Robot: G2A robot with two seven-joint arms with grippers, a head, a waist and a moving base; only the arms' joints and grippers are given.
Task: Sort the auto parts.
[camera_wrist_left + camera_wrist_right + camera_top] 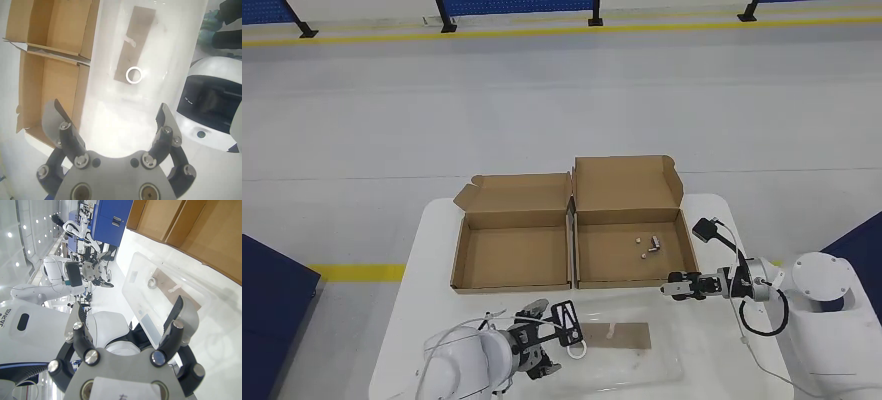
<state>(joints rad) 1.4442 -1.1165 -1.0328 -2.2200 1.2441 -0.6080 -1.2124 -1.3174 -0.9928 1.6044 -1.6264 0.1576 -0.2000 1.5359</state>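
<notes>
The left gripper (113, 113) hangs over the near end of the clear tray (130, 275). It points along the tray, its two fingers are wide apart, and it holds nothing. Just ahead of it, a white ring (127, 75) lies in the tray, on the edge of a brown card (138, 34). The right arm is stretched out flat from the side. The right gripper (670, 289) sits by the front wall of the right box (612, 250), fingers apart too, holding nothing. A few small parts (655, 240) lie in that box. The left box (512, 258) stands right beside it.

Left hand (110, 104) spread, right hand (128, 301) spread
</notes>
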